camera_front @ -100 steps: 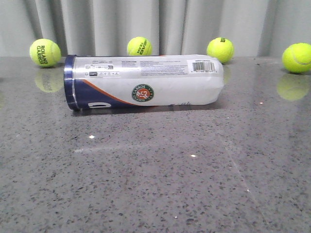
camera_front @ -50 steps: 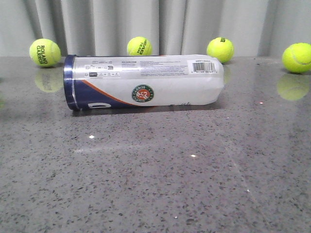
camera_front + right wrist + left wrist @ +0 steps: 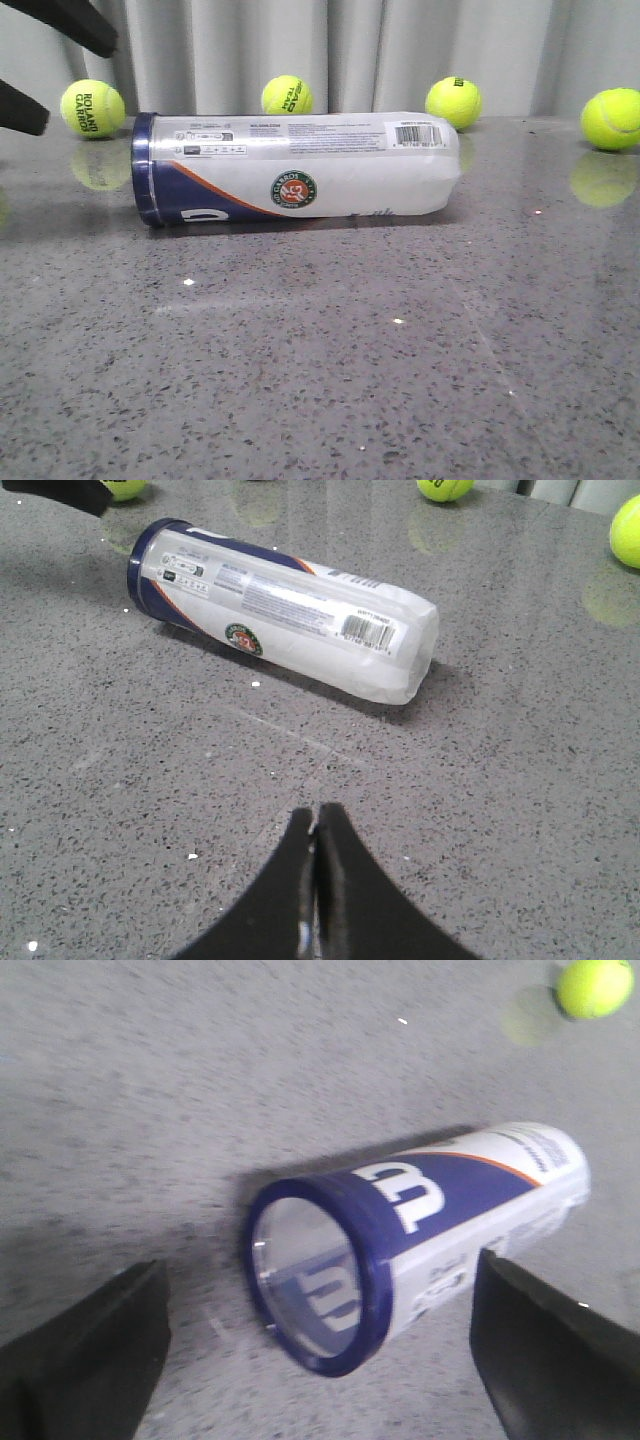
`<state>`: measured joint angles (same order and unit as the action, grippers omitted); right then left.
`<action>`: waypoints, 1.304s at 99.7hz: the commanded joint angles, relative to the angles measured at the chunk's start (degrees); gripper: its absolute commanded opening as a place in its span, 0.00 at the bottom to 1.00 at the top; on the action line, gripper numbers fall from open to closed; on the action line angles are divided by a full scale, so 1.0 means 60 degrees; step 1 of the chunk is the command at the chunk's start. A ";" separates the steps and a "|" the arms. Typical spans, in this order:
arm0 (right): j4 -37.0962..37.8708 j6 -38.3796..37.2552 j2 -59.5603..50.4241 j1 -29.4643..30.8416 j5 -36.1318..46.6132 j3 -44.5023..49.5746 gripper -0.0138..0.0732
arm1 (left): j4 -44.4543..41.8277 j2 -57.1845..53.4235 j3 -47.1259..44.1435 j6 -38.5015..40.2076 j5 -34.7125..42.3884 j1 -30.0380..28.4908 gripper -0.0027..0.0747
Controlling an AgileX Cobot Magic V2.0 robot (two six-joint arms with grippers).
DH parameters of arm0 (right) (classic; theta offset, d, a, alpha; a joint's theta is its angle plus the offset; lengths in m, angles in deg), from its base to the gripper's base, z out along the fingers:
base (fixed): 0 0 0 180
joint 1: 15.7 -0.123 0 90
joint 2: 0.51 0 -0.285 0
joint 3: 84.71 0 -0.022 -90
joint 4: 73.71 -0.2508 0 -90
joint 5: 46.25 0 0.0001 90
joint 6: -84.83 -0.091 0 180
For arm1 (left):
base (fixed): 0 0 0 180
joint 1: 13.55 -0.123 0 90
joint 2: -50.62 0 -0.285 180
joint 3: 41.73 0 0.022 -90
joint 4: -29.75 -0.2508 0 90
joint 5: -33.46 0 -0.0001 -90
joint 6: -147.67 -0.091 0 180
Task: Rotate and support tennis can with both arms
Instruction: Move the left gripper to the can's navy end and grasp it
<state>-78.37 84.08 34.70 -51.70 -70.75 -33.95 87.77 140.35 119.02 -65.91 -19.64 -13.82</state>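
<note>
The tennis can is seen lying on its side on the grey speckled table, long axis running left-right across the front view. Its navy-banded end is turned to the robot's left, its clear lobed base to the right. The round logo faces fwd; the barcode sits up top nr the base end. In the left wrist view the can is viewed end-on, navy rim nearest the camera, interior seen through the clear end.

The left gripper is seen at the upper-left corner of the front view as two dark fingers, held wide apart, above and to the left of the navy end, not touching it. In its wrist view the left gripper has fingers either side of the frame, w/ the can's navy end lying btwn them and beyond.

The right gripper is seen w/ fingertips pressed together, nothing btwn them, over bare table nearer the robot than the can and well apart from it.

Four yellow tennis balls are set along the table's far edge, before a pale curtain.
</note>
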 commanded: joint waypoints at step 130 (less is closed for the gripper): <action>0.0035 0.0030 -0.0004 0.0059 0.0790 -0.0258 0.08 | 0.5185 0.2661 0.0328 -0.2372 -0.2571 0.1375 0.32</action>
<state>-78.37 84.08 34.70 -51.70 -70.63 -33.95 114.94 158.62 119.37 -79.73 -31.34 -5.90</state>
